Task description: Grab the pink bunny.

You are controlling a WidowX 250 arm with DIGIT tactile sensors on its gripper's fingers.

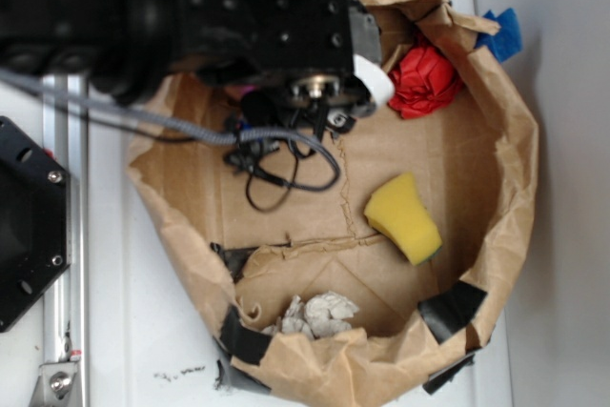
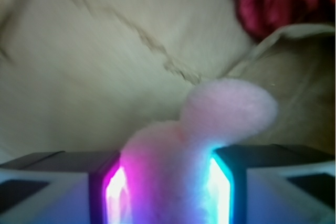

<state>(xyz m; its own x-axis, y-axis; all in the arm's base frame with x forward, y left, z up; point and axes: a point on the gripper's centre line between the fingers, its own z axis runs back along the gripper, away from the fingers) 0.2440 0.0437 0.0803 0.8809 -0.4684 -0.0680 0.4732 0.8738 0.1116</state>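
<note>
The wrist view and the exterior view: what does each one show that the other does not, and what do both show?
Only the wrist view shows the pink bunny, pressed between the lit fingers of the gripper. Only the exterior view shows the yellow sponge, the crumpled white paper, the black cables and the whole brown paper nest. Both show the red paper ball and the brown paper floor.

my arm (image 1: 191,16) hangs over the brown paper bag (image 1: 505,140); inside there's a yellow sponge wedge (image 1: 405,219), red crumpled paper (image 1: 424,78) and some crumpled white paper
</note>
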